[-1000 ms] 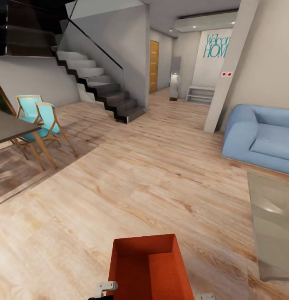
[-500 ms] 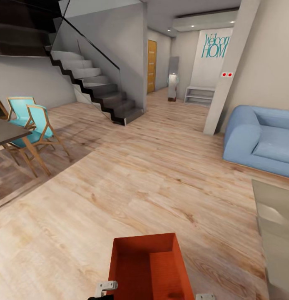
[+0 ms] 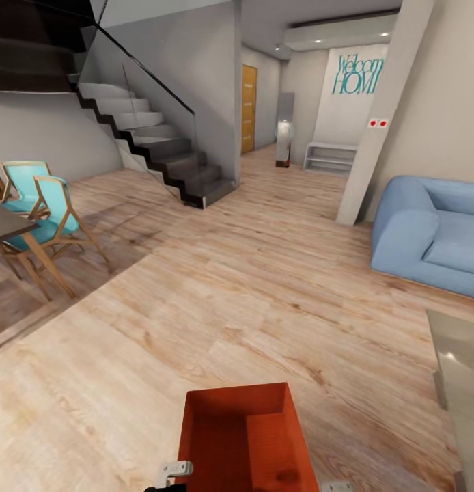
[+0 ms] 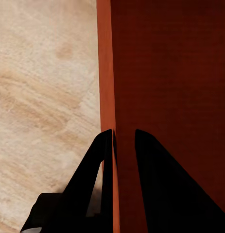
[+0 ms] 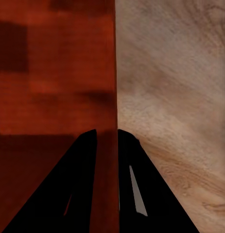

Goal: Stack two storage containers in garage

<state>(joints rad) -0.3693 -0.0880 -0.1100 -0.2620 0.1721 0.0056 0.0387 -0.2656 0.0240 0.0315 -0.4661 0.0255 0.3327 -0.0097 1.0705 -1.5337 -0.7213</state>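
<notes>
Orange-red storage container (image 3: 244, 441) sits low in the head view, held up over the light wood floor (image 3: 216, 301) of the living room, with a blue sofa (image 3: 428, 236) at the right and stairs (image 3: 155, 154) at the left. From the left wrist, the left hand (image 4: 123, 145) is clenched on one container wall. From the right wrist, the right hand (image 5: 106, 141) is clenched on the other wall.

Blue sofa (image 3: 428, 239) at right, grey stairs (image 3: 151, 147) w/ glass rail at left, two turquoise chairs (image 3: 39, 208) beside dark table (image 3: 5, 222).
</notes>
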